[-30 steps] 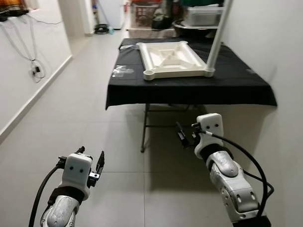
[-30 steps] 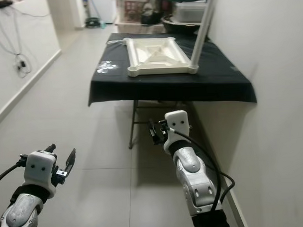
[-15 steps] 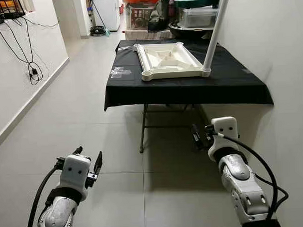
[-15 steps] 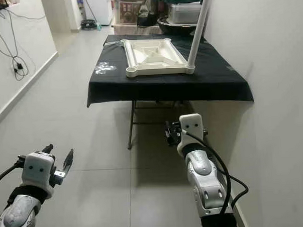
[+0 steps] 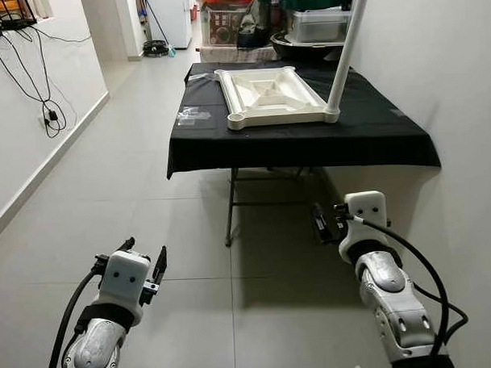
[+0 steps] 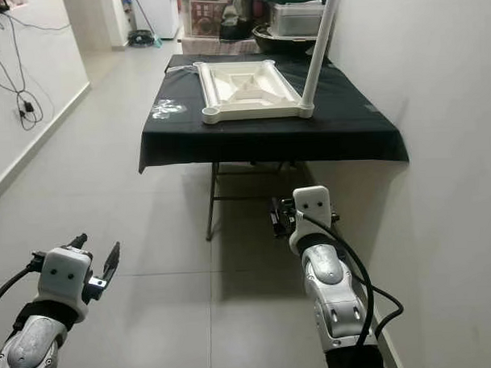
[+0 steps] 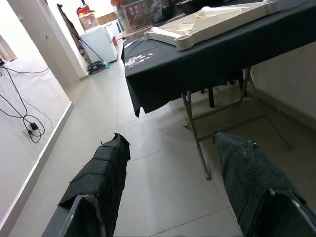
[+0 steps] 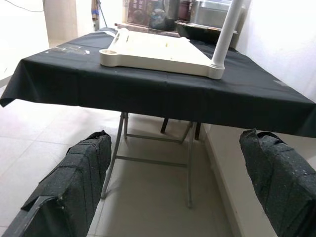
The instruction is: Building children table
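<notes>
Both silver arms reach forward short of the table (image 5: 373,139); the left gripper (image 5: 145,264) and right gripper (image 5: 321,223) hold their fingers spread, empty.

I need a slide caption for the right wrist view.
Open right gripper faces the black-draped table bearing the upturned white tabletop with one leg fitted.
</notes>
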Tool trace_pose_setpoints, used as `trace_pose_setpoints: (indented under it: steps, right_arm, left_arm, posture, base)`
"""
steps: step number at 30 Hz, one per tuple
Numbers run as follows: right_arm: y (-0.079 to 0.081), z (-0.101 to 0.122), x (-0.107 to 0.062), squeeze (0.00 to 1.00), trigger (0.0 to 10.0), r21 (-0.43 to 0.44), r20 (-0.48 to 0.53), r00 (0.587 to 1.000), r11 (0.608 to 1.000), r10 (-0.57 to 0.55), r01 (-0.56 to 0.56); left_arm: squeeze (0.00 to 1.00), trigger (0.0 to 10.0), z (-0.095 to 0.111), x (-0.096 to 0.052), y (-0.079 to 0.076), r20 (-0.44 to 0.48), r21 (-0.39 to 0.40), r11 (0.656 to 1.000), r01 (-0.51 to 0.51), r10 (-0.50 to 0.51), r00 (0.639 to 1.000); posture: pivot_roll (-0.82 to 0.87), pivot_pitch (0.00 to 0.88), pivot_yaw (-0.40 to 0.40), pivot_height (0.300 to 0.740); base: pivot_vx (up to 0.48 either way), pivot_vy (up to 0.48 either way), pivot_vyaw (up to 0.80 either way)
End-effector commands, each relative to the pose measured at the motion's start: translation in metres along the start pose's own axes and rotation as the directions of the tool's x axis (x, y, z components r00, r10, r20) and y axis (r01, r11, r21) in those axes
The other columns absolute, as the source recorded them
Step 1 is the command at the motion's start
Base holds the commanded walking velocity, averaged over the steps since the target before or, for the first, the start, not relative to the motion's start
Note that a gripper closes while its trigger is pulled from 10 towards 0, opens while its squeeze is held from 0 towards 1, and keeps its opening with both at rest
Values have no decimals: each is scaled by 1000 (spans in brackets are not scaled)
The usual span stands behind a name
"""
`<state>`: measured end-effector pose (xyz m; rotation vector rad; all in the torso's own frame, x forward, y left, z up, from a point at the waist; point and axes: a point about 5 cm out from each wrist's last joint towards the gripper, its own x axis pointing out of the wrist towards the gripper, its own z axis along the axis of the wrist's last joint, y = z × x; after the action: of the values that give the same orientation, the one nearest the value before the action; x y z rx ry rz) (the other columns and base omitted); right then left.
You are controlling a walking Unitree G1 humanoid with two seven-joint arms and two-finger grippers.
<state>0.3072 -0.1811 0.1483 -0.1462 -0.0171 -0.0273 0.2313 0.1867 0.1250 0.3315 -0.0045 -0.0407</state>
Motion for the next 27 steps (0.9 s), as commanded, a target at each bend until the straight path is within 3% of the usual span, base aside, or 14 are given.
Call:
trace_pose_setpoints:
  steps: [1, 6, 14, 27]
  right_arm:
    - [-3, -2, 3, 0, 10000, -8, -19, 1000, 1000, -17, 17]
    - [-4, -2, 4, 0, 10000, -10, -18, 1000, 1000, -23, 23]
    - [-5, -1, 6, 0, 10000, -8, -18, 999, 999, -31, 31]
    - [-6, -1, 6, 0, 10000, -8, -19, 999, 999, -38, 37]
  left_arm:
    - [0, 10000, -4, 0, 0, -12, 16, 1000, 9, -9, 1000]
    - [0, 10000, -5, 0, 0, -13, 13, 1000, 5, -4, 1000]
    - [0, 10000, -6, -1, -1, -17, -3, 1000, -1, 1, 1000]
    - [0, 10000, -4, 1, -4, -14, -20, 1000, 3, -3, 1000]
  posture:
    - [-48, 0, -69, 740]
    - [-48, 0, -72, 740]
    - [-49, 0, -77, 740]
    - [-56, 0, -79, 740]
  base:
    - [0, 0, 0]
    - [0, -264, 0]
    - [0, 0, 0]
    - [0, -480, 0]
